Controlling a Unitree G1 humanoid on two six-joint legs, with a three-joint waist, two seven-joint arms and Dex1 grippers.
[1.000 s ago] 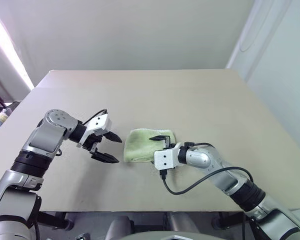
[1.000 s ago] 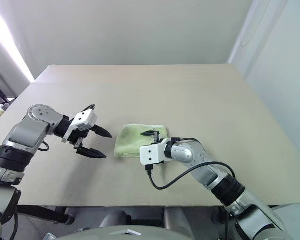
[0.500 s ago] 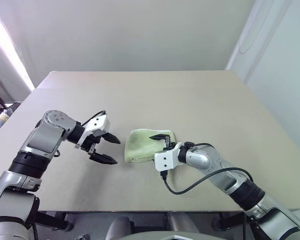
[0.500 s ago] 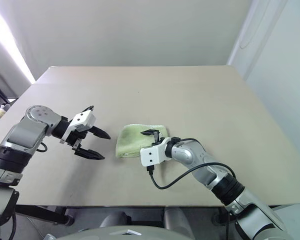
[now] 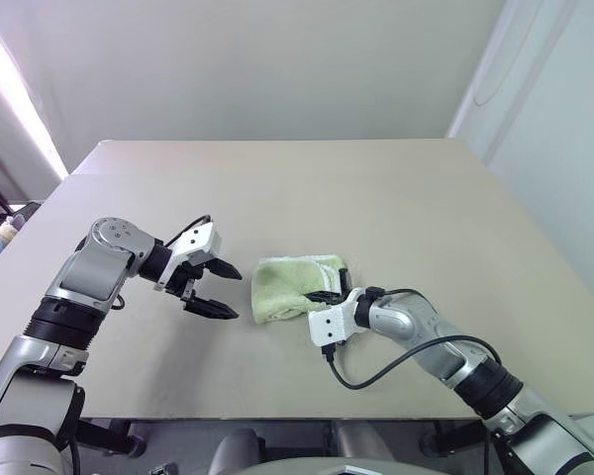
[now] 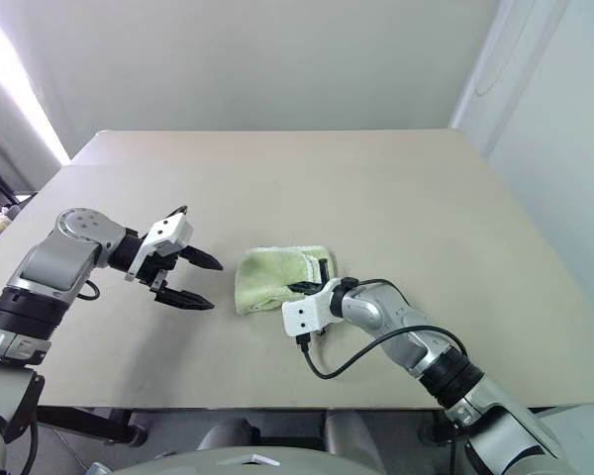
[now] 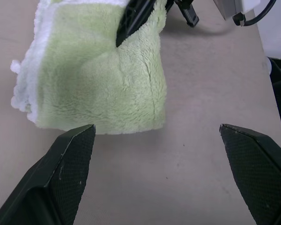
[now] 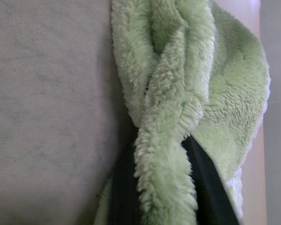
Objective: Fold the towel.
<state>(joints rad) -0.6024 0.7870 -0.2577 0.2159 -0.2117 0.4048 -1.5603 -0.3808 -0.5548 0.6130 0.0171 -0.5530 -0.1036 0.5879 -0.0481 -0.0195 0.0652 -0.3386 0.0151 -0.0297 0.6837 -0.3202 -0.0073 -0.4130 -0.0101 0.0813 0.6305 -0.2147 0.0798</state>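
Right end effector [image 5: 329, 294] has just clamped down, now pinching the towel's [image 5: 282, 285] near edge mid-desk [image 5: 376, 188]. Left end effector [image 5: 216, 289] waits beside it, fingers spread. Best lift gently, carrying that edge straight across so the corners meet squarely.

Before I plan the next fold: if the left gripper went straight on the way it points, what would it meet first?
Probably the towel: it lies straight ahead between the open fingers of the left gripper, with bare table before it.

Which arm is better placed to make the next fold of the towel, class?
Right: the right gripper is shut on the towel; the left gripper hangs open beside it.
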